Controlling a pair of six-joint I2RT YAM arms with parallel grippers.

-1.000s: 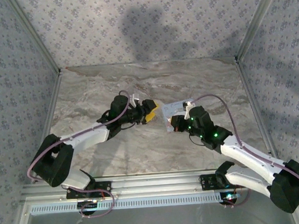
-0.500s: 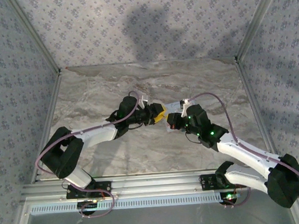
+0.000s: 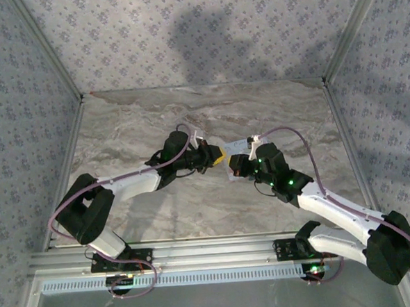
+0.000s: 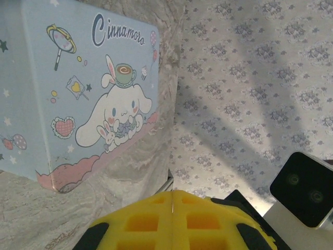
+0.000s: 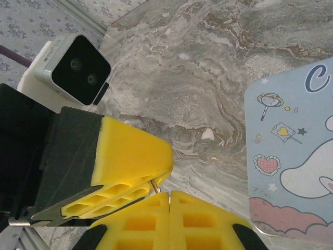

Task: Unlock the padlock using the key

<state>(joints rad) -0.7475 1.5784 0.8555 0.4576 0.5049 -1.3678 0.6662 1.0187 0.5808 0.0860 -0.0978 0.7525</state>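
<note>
Patterned walls [image 3: 184, 36] enclose a marble-look table [image 3: 160, 212], where two robot arms bend inward from the near edge. The left arm [image 3: 127, 182] and the right arm [image 3: 334, 208] meet tip to tip near the middle. Just beside their tips a pastel blue-and-pink box [image 4: 78, 88] printed with a cartoon dog lies face up on the marble. The left gripper [image 4: 173, 197] has its yellow pads pressed together, and the right gripper [image 5: 169, 199] is likewise clenched. From the seam of the right pads a thin metal sliver [image 5: 154, 186] runs up to the left gripper's tip. Whether that sliver belongs to the padlock or the key cannot be told
</note>
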